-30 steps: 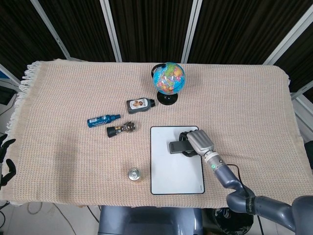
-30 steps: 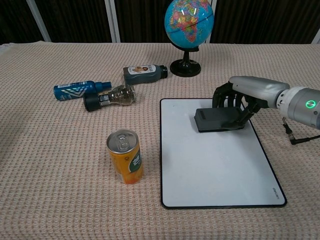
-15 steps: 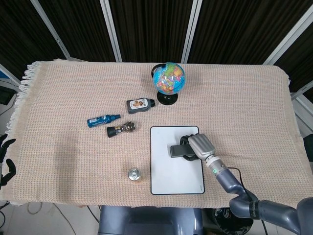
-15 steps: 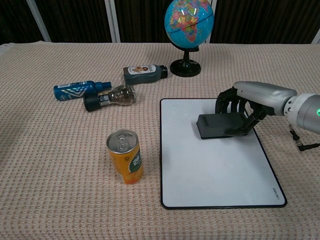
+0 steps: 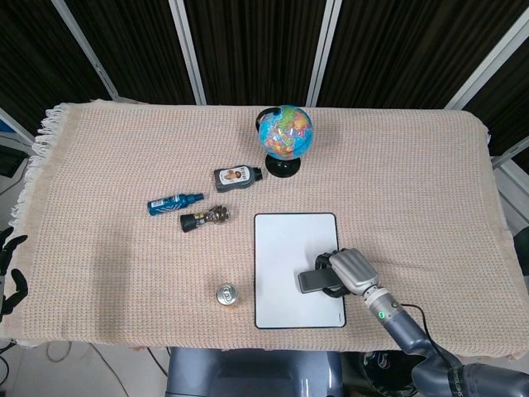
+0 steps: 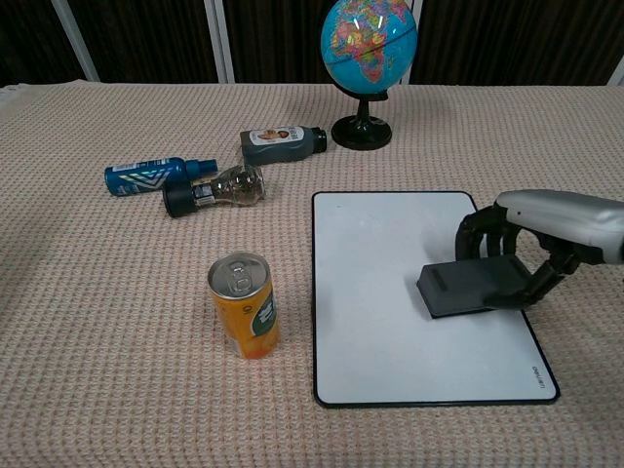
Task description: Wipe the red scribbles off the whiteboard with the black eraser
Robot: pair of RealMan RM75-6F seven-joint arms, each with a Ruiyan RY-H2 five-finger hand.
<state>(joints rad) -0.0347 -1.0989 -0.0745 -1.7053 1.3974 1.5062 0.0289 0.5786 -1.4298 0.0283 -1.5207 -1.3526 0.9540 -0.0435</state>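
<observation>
Nearest, right hand [image 6: 531,244] grips the black eraser [image 6: 473,287], flat on the whiteboard [image 6: 390,331] toward its right edge, near half. Orange can [image 6: 244,304] stands left of the board. Left hand [image 5: 8,269] at the table's left edge; grip state indeterminate. Globe [image 6: 368,44] at far edge.

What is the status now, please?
Right hand holds eraser on whiteboard. Left hand idle at table edge. No red visible on the board. Nothing blocking.
</observation>
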